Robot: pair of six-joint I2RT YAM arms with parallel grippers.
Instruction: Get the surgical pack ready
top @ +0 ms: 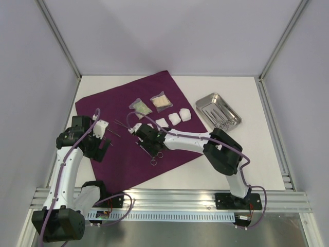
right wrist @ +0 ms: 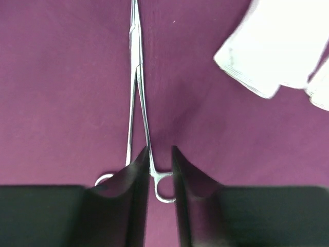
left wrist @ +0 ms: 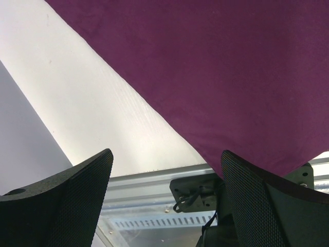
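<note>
The deep-purple cloth (top: 126, 167) lies spread on the white table, also in the left wrist view (left wrist: 231, 62) and the right wrist view (right wrist: 61, 77). Steel forceps (top: 152, 156) lie on it. My right gripper (top: 143, 135) is down on them: in the right wrist view (right wrist: 160, 149) its fingers stand narrowly apart with one ring handle of the forceps (right wrist: 134, 77) filling the gap. My left gripper (top: 101, 143) is open and empty above the cloth's near-left edge (left wrist: 165, 153). Three white gauze pads (top: 175, 118) and two clear packets (top: 140, 106) lie on the cloth's far part.
The small steel tray (top: 232, 115) stands off the cloth at the right and holds more instruments. Another thin instrument (top: 122, 124) lies on the cloth near the left gripper. A gauze pad (right wrist: 272, 46) lies close to the right gripper. A metal rail (top: 169, 198) runs along the near edge.
</note>
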